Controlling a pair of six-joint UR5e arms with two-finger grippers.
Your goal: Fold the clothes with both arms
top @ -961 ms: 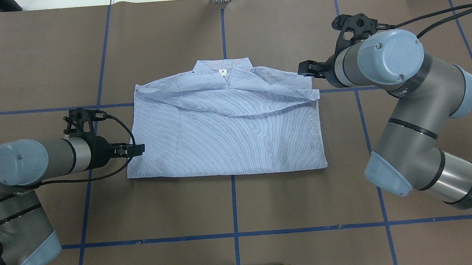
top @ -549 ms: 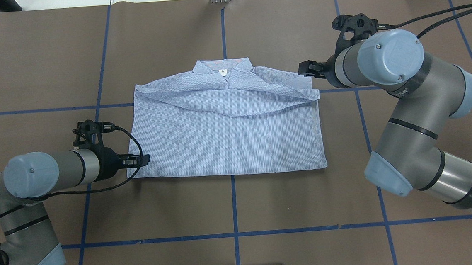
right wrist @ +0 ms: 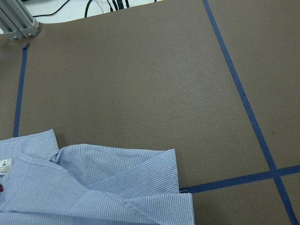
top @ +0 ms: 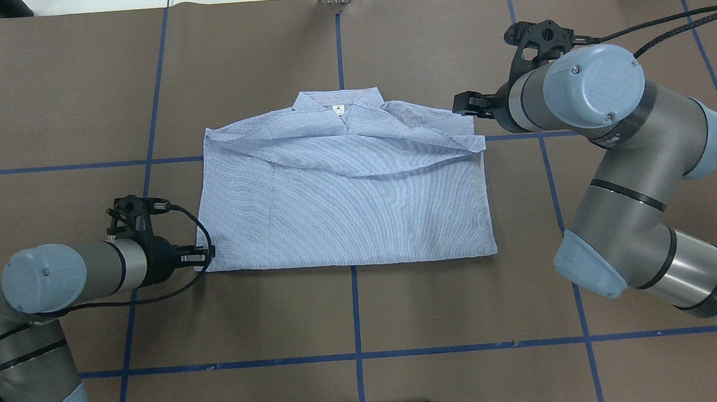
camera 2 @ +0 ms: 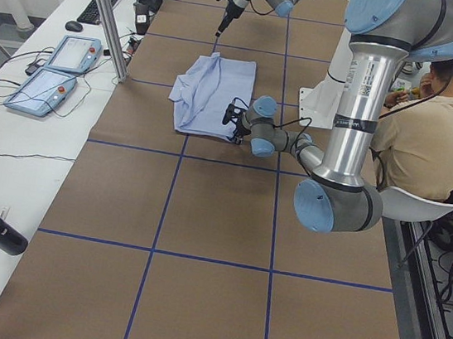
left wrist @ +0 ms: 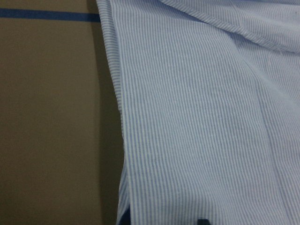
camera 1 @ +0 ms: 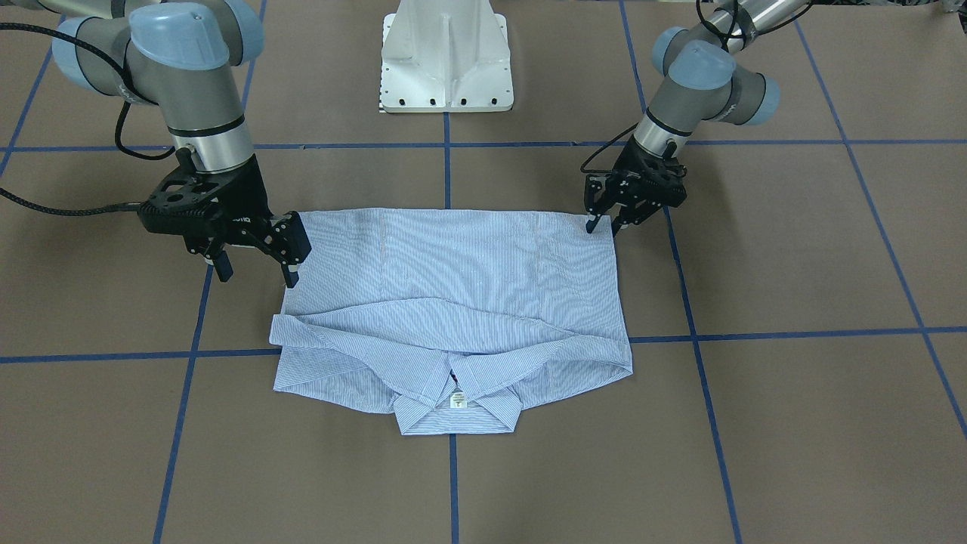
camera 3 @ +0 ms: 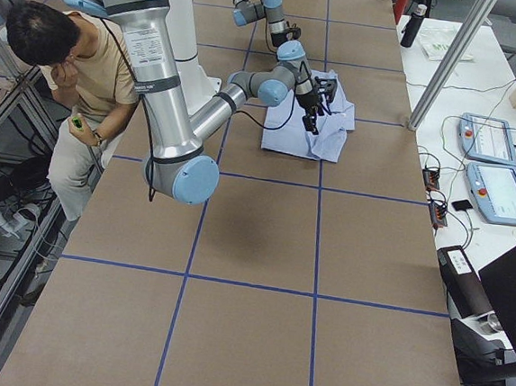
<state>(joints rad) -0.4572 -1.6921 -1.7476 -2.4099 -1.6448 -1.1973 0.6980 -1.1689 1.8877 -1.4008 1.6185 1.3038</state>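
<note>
Notes shirt (top: 346,208) lying flat on the counter (top: 354,315), left arm (top: 86,273) jaws parted over its near hem corner, right arm (top: 593,87) jaws parted just beside the far shoulder edge; recommends gripping both corners squarely and lifting together for an even fold

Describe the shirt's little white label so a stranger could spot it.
On the brown table with blue tape lines lies a striped shirt. Its collar is at the edge farthest from the robot; the label is the tiny white square inside it, the only plain white patch.
</note>
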